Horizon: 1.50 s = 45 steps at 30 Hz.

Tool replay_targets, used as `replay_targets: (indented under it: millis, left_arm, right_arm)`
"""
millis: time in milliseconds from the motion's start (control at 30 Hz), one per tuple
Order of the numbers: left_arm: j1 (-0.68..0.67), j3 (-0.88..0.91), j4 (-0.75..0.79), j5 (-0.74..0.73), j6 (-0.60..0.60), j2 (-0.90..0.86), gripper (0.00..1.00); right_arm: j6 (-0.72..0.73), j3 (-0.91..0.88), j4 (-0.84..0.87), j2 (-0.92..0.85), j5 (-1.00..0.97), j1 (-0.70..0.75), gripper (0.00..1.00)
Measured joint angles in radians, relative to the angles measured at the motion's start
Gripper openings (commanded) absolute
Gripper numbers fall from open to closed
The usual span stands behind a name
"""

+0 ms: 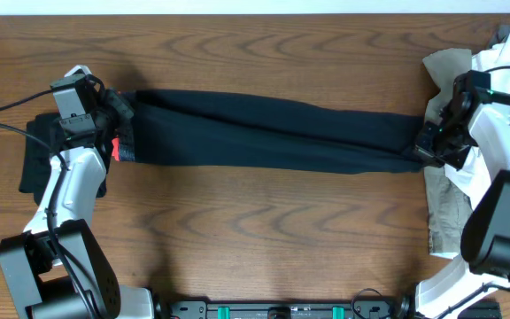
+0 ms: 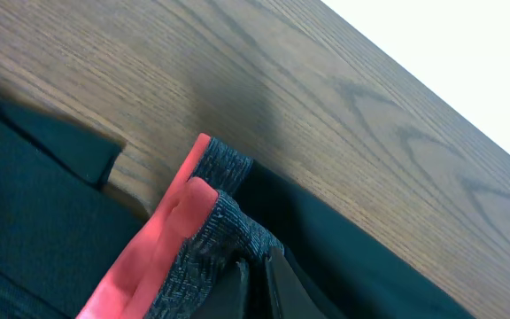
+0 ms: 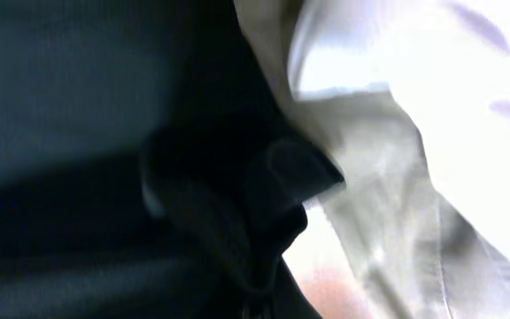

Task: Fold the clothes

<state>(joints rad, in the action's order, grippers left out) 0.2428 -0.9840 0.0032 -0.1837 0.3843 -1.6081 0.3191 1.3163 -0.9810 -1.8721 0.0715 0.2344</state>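
Observation:
A pair of dark navy trousers (image 1: 273,137) lies stretched lengthwise across the table. My left gripper (image 1: 116,133) is shut on its waistband end, which has a grey band and a red-orange lining (image 2: 162,235). My left gripper (image 2: 255,283) shows pinching the grey band in the left wrist view. My right gripper (image 1: 428,146) is shut on the leg-hem end at the right. In the right wrist view the dark trousers (image 3: 104,159) fill the left part of the frame and my right gripper (image 3: 264,297) is buried in them.
A pile of white and beige clothes (image 1: 494,106) lies at the right edge, also in the right wrist view (image 3: 414,106). Another dark garment (image 1: 38,164) lies under the left arm at the left edge. Bare wooden table (image 1: 264,239) lies in front.

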Motion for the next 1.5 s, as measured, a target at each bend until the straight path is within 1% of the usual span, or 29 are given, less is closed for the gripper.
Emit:
replay_targets:
  millis: [300, 600, 867, 1000, 1033, 1067, 1100, 1133, 1167, 1200, 1233, 1267, 1433, 1500]
  left_arm:
    - [-0.007, 0.0, 0.005, 0.0, 0.0, 0.0, 0.06]
    - [-0.021, 0.0, 0.051, 0.014, 0.0, -0.027, 0.06]
    - [-0.022, 0.0, 0.06, 0.065, 0.0, -0.027, 0.06]
    - [-0.022, 0.0, 0.076, 0.08, 0.0, -0.027, 0.06]
    - [-0.022, 0.0, 0.077, 0.082, 0.0, -0.027, 0.06]
    - [-0.023, 0.0, 0.077, 0.084, 0.0, -0.027, 0.08]
    - [-0.023, 0.0, 0.077, 0.084, 0.0, -0.028, 0.21]
    - [-0.023, 0.0, 0.077, 0.087, -0.007, -0.028, 0.38]
    - [-0.022, 0.0, 0.082, 0.089, -0.004, -0.028, 0.5]
    - [-0.022, 0.0, 0.084, 0.092, -0.004, -0.028, 0.56]
    - [-0.022, 0.0, 0.086, 0.094, -0.005, -0.028, 0.59]
    - [-0.022, 0.0, 0.087, 0.096, -0.009, -0.029, 0.61]
    - [-0.022, 0.0, 0.053, 0.102, -0.008, -0.047, 0.6]
    - [-0.022, 0.0, 0.023, 0.101, -0.008, -0.053, 0.58]
  right_arm:
    - [0.002, 0.0, 0.118, -0.012, 0.01, -0.006, 0.01]
    - [0.01, 0.0, 0.235, -0.012, 0.013, -0.035, 0.01]
    - [0.04, 0.0, 0.268, -0.012, 0.015, -0.039, 0.01]
    - [0.045, 0.0, 0.269, -0.012, 0.016, -0.039, 0.03]
    - [0.045, 0.0, 0.269, -0.013, 0.018, -0.039, 0.05]
    - [0.048, 0.0, 0.269, -0.013, 0.019, -0.039, 0.13]
    - [0.055, 0.0, 0.269, -0.014, 0.019, -0.039, 0.22]
    - [0.053, 0.0, 0.269, -0.016, 0.018, -0.039, 0.23]
    - [0.053, 0.0, 0.27, -0.018, 0.018, -0.039, 0.25]
    - [0.056, 0.0, 0.27, -0.019, 0.018, -0.039, 0.29]
    - [0.058, 0.0, 0.27, -0.019, 0.017, -0.039, 0.39]
    - [0.061, 0.0, 0.27, -0.02, 0.018, -0.039, 0.45]
    - [0.059, 0.0, 0.264, -0.02, 0.016, -0.039, 0.45]
    - [0.058, 0.0, 0.262, -0.02, 0.017, -0.039, 0.45]
